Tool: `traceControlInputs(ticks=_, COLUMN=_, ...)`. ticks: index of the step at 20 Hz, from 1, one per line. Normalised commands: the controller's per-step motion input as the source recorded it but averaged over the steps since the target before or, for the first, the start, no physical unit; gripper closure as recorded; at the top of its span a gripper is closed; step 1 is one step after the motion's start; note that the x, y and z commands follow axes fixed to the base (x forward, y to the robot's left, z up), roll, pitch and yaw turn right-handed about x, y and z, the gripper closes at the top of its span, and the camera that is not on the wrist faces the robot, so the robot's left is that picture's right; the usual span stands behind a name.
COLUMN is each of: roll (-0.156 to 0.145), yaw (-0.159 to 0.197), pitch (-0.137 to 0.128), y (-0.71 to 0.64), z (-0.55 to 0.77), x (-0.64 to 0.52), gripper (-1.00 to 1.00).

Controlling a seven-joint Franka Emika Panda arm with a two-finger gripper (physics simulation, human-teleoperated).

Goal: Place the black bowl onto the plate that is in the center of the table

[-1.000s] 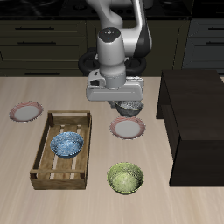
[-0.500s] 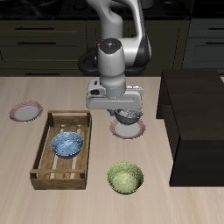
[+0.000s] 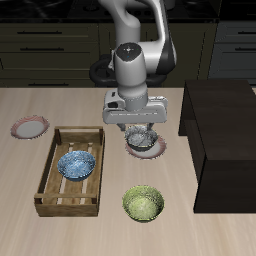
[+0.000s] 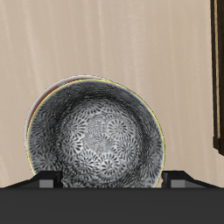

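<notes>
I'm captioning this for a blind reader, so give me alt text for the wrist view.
The black bowl, its speckled silvery inside facing the camera, fills most of the view and sits over the pink-rimmed plate, of which only a thin edge shows. Pale wood table lies beyond, with the side of a wooden tray at one edge.

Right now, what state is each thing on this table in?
Black bowl with speckled grey inside: upright, over the central plate, at the gripper.
Central pink-rimmed plate: mostly covered by that bowl.
Gripper: down over the bowl; grip unclear.
Blue bowl: upright in wooden tray.
Yellow-green bowl: upright, empty.
Second pink-rimmed plate: empty.
</notes>
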Motion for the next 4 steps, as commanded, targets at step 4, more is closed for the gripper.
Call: traceControlInputs(ticks=4, roll=0.020, yaw=0.009, pitch=-0.040, y=0.08, z=0.29, x=-0.15, gripper=-1.00)
